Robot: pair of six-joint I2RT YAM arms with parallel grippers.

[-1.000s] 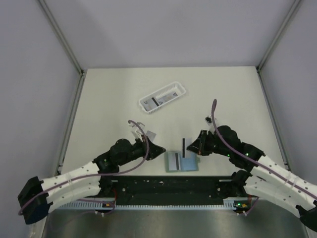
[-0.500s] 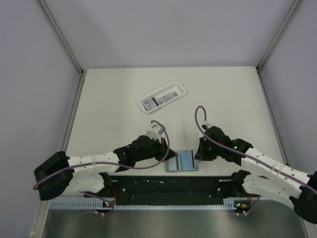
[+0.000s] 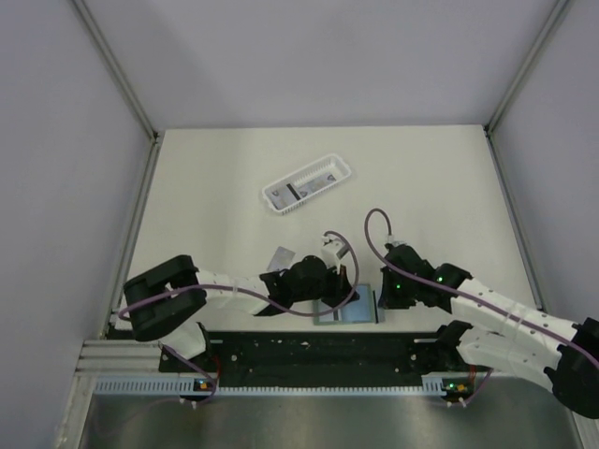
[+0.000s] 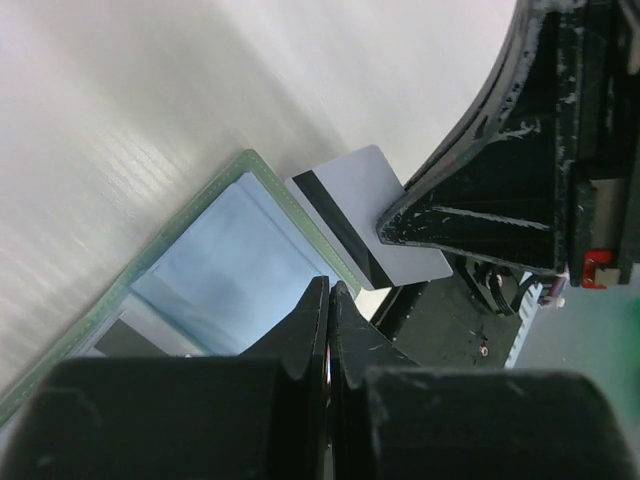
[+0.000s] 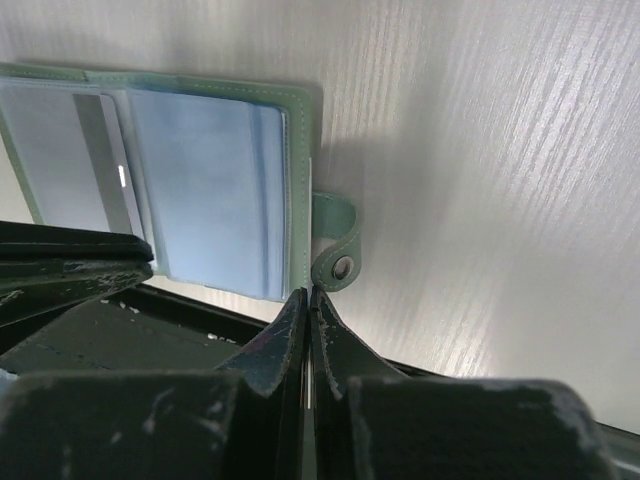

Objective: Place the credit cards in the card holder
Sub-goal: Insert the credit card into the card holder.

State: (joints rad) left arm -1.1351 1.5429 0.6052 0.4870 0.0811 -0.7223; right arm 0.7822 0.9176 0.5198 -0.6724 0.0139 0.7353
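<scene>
Right gripper (image 5: 306, 296) clamps a credit card (image 4: 365, 215) just right of the open card holder (image 5: 298, 150), ready for slotting; left gripper (image 4: 328, 292), pinched together, hovers over the holder.

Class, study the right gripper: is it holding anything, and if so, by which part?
Yes. The right gripper pinches a credit card between its closed fingers, gripping the edge opposite the card's black stripe.

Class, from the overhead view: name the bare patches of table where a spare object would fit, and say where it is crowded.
Bare: the far strip of table behind the white basket, and the wide patch right of it. Crowded: near middle, where the left gripper, right gripper and card holder meet.
</scene>
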